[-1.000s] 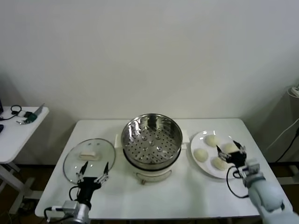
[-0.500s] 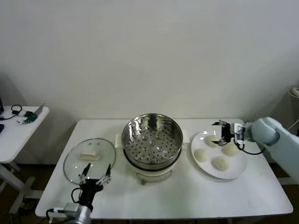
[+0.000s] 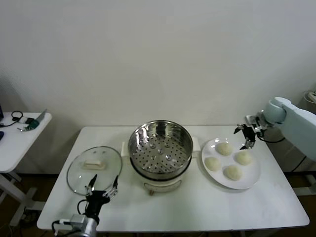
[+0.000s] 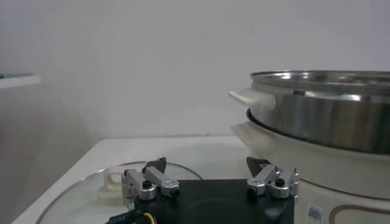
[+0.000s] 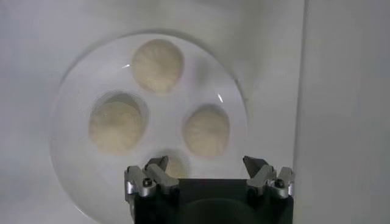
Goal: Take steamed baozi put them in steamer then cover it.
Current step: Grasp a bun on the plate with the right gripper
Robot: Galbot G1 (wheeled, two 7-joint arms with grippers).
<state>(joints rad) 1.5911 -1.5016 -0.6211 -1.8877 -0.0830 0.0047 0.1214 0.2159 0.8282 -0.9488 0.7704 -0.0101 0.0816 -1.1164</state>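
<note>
Several cream-white baozi (image 3: 223, 148) lie on a flat white plate (image 3: 250, 174) to the right of the steamer (image 3: 160, 148), whose shiny pot stands uncovered with its perforated tray bare. My right gripper (image 3: 245, 134) is open and empty, hovering over the plate's far right rim. In the right wrist view the gripper (image 5: 205, 163) looks down on the baozi (image 5: 207, 131), one of them partly hidden by it. My left gripper (image 3: 101, 190) is open and empty, low at the front edge of the glass lid (image 3: 94, 169); its wrist view (image 4: 207, 162) shows the steamer (image 4: 329, 115) beside it.
The glass lid (image 4: 79, 189) lies flat on the white table to the left of the steamer. A small side table (image 3: 19, 133) with cables stands at the far left. The wall runs close behind the table.
My right arm has swung from the front right of the plate up and round to its far right side. My left gripper has drawn back slightly toward the table's front edge.
</note>
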